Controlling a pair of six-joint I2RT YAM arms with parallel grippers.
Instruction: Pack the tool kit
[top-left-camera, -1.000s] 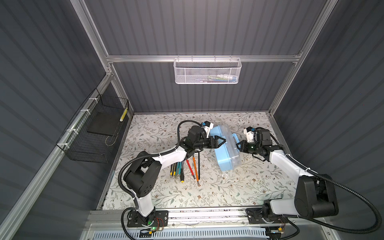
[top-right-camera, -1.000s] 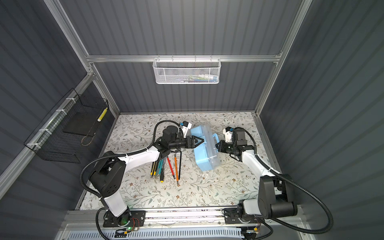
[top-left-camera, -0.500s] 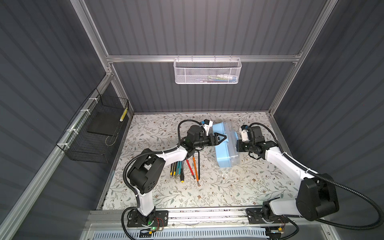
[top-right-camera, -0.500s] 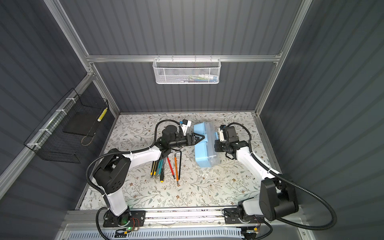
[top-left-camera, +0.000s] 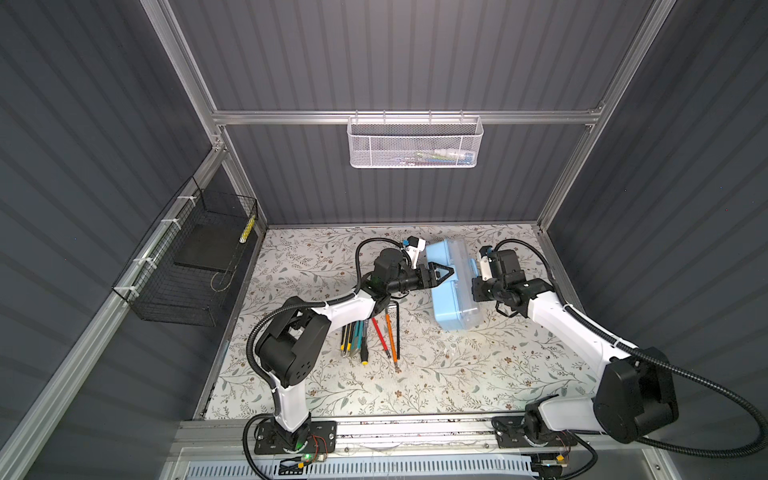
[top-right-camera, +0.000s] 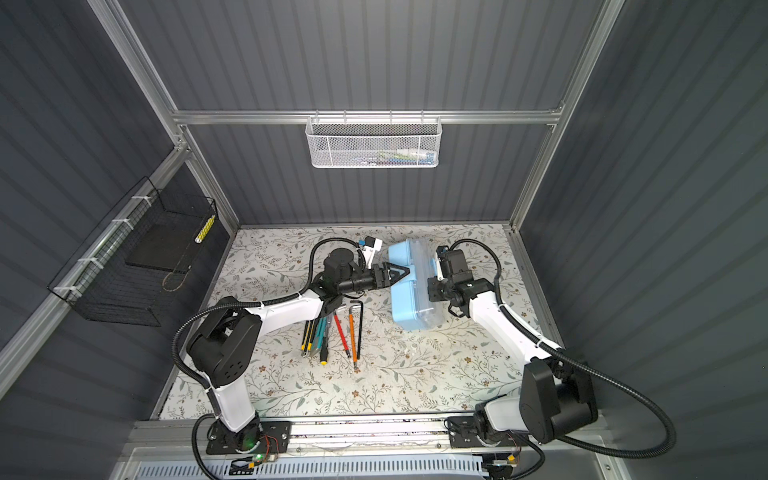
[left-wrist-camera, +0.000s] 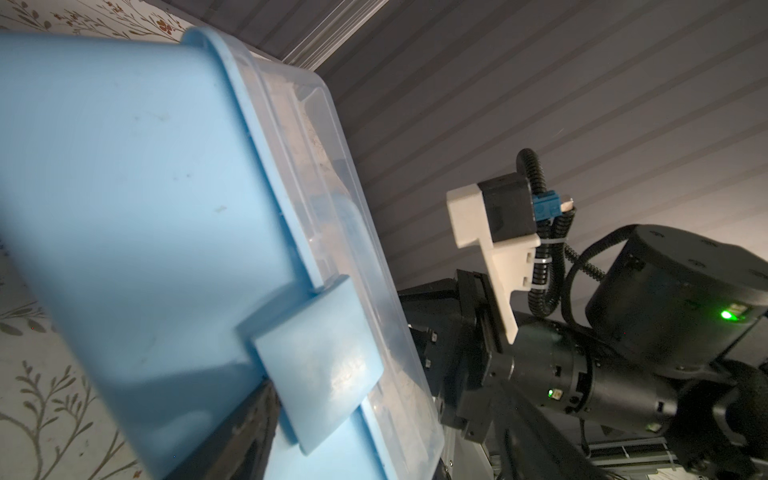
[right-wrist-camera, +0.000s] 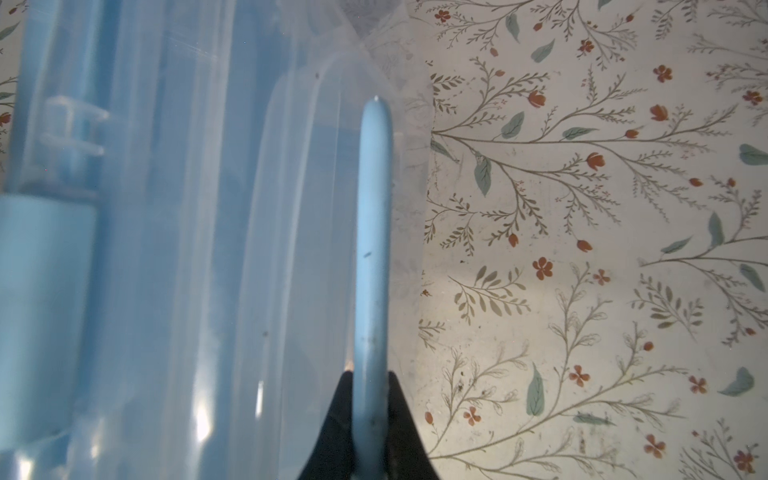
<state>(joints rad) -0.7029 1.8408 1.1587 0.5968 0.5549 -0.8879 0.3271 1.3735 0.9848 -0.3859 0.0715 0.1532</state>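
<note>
Though clear-lidded, tool kit (top-left-camera: 448, 305) is light-blue

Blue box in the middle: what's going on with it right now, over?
Right gripper: jaws shut on the handle. Left gripper: jaws open by the latch. The tool kit tipped on its side. Loose tools on the mat beside it.

Dark grey ribbed wall panels (top-left-camera: 415, 54) close 3 sides, framed by silver aluminium rails (top-left-camera: 270, 117). The cream floral-patterned floor sheet (top-left-camera: 457, 374) is evenly lit. A white mesh basket (top-left-camera: 395, 145) hangs on the back rail, a black wire basket (top-left-camera: 174, 291) on the left wall.
</note>
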